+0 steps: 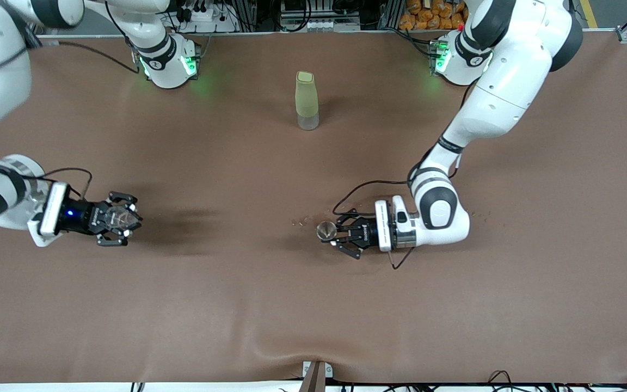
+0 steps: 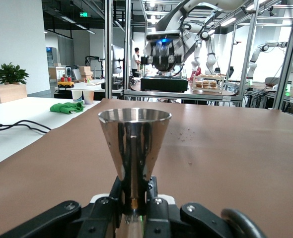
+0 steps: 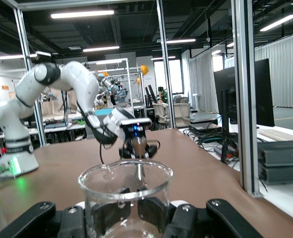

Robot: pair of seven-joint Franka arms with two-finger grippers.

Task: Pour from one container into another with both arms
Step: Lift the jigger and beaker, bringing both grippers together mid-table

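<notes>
The left hand (image 1: 334, 234) is held well above the brown surface (image 1: 313, 305), toward the left arm's end, with its fingers pinched on the narrow waist of a steel jigger (image 1: 325, 231). In the left wrist view the jigger (image 2: 134, 148) stands upright between the fingers (image 2: 154, 198), its wide cone mouth facing up and level. A few small specks or droplets (image 1: 300, 221) lie on the surface just beside this hand, on the side toward the right arm.

The right hand (image 1: 128, 218) is toward the right arm's end of the surface, well apart from the left hand, casting a dark shadow on the cloth beneath it. Its fingers are closed around a clear glass beaker (image 1: 117, 218). In the right wrist view the beaker (image 3: 125, 198) stands upright with its open rim on top, the black fingers (image 3: 154, 213) visible through the glass; whether it holds any liquid cannot be told. The left hand (image 3: 136, 148) shows farther off in that view.

A tall pale yellow-green bottle (image 1: 307, 100) with a clear base stands upright on the surface between the two arm bases, well apart from both hands.
</notes>
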